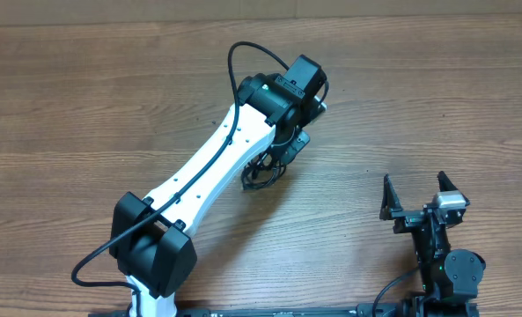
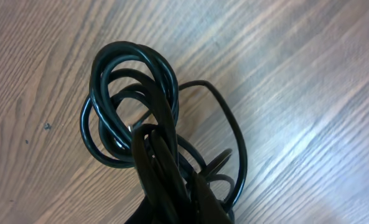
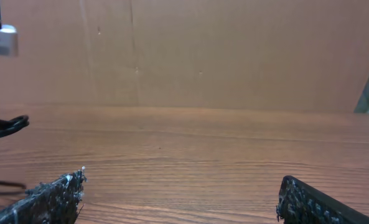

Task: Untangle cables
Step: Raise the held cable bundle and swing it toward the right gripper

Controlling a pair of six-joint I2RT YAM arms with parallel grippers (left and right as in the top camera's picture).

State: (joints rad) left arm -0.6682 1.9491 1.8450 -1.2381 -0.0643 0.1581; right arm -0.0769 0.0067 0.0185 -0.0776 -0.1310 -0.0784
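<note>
Close to the near edge, toward its right corner, the right gripper (image 1: 415, 195) hangs with its jaws spread wide, holding nothing. Farther in, about the middle of the tabletop (image 1: 84, 88), the left gripper (image 2: 150, 140) is pinched shut on a few strands of the cables (image 2: 127, 65) — a small coil of thin, glossy black round cord, its loops overlapping and one loose loop straying sideways. The bundle looks light, limp and smooth-jacketed, so probably slippery. A single outer loop should pull free more easily than the packed middle. No plug end shows clearly. Beyond lies matte wood-grain surface.
</note>
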